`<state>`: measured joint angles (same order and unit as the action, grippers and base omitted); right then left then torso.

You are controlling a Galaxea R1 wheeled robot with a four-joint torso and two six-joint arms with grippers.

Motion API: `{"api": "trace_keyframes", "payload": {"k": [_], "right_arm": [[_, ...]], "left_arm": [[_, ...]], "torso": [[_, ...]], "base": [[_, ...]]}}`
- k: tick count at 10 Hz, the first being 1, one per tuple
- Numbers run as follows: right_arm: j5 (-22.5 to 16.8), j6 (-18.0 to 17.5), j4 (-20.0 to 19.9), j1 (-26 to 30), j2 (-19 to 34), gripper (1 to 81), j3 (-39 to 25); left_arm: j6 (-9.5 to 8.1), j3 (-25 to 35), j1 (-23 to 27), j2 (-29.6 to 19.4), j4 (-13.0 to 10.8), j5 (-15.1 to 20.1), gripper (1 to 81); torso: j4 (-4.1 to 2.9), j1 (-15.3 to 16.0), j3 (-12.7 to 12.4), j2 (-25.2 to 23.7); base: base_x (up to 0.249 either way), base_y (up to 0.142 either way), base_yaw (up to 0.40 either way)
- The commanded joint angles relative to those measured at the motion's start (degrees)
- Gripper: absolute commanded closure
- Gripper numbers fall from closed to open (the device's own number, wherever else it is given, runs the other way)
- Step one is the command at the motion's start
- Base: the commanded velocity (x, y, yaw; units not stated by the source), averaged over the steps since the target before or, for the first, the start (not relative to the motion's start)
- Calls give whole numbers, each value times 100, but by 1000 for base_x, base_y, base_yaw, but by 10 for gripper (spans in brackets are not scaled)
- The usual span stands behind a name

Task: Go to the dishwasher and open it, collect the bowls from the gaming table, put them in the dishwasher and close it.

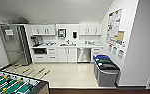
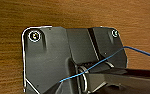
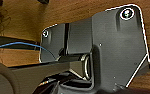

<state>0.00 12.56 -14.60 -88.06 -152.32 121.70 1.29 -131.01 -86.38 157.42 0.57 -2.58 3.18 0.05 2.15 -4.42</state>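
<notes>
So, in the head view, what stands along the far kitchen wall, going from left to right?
Tall stainless-steel refrigerator → black coffee machine → white lower cabinet doors → brushed stainless-steel dishwasher → dark bins, one with a blue lid.

Both wrist views look down on each arm's dark plate and jointed bar; gripper fingers cannot be made out.
</notes>
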Motion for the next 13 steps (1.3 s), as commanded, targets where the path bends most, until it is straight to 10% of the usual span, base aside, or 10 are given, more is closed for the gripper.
{"api": "trace_keyframes", "payload": {"k": [1,13], "right_arm": [[-352,10,-7,319,120,10,-104],[-351,10,-7,311,103,10,-103]], "left_arm": [[11,32,345,-78,-74,276,10],[11,-12,345,-70,-66,285,10]], "torso": [[0,0,0,0],[0,2,0,0]], "base": [[276,0,0],[276,0,0]]}}
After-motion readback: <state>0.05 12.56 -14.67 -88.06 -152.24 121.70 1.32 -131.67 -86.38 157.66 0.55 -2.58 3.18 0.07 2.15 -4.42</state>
